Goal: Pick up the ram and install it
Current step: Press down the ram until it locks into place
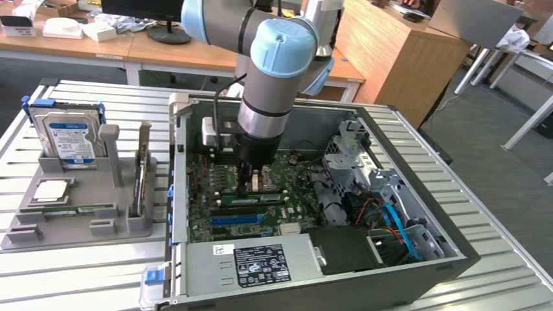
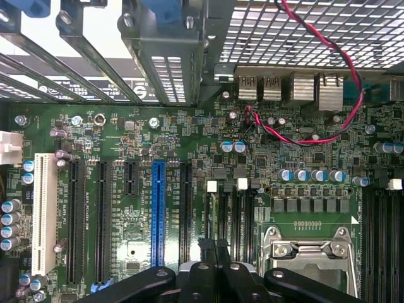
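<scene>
A long green ram stick (image 1: 259, 198) stands on edge in a memory slot of the motherboard (image 1: 226, 223), inside the open computer case. My gripper (image 1: 248, 189) comes straight down onto the middle of it, shut, with the fingertips at its top edge. I cannot tell whether they pinch the stick or only rest on it. In the wrist view the black fingers (image 2: 201, 278) are closed together over the row of memory slots (image 2: 230, 214), beside the silver processor socket (image 2: 309, 259). A second ram stick (image 1: 74, 209) stands on edge in the grey fixture at the exterior view's left.
The grey fixture (image 1: 121, 223) also holds a blue-labelled hard drive (image 1: 69, 139) and a square silver processor chip (image 1: 50, 189). Case walls (image 1: 177, 194), a drive cage (image 1: 363, 165), a power supply (image 1: 250, 262) and red-black cables (image 2: 328, 136) crowd the motherboard.
</scene>
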Available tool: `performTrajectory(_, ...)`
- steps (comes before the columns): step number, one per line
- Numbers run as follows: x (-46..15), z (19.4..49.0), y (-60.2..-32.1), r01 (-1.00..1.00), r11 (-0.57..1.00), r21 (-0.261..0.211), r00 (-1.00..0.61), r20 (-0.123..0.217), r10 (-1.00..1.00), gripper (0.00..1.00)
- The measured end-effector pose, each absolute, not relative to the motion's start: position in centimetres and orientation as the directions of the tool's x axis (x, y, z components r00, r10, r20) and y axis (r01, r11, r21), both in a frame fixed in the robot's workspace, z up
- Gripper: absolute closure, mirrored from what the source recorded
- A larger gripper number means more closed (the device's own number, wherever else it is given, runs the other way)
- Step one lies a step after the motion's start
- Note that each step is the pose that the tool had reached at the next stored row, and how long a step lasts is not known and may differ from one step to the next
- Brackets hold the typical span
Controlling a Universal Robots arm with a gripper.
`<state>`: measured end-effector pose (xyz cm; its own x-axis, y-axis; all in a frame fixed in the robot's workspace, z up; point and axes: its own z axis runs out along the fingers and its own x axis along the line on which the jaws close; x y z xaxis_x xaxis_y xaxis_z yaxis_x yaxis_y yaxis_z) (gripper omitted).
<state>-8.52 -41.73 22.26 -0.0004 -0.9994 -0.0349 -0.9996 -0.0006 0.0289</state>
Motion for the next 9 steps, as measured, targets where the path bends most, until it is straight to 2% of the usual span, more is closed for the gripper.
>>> performTrajectory(9, -8.52, 22.21, -41.73, -1.000, -0.001, 0.029, 0.000, -0.035, -0.999, 0.90)
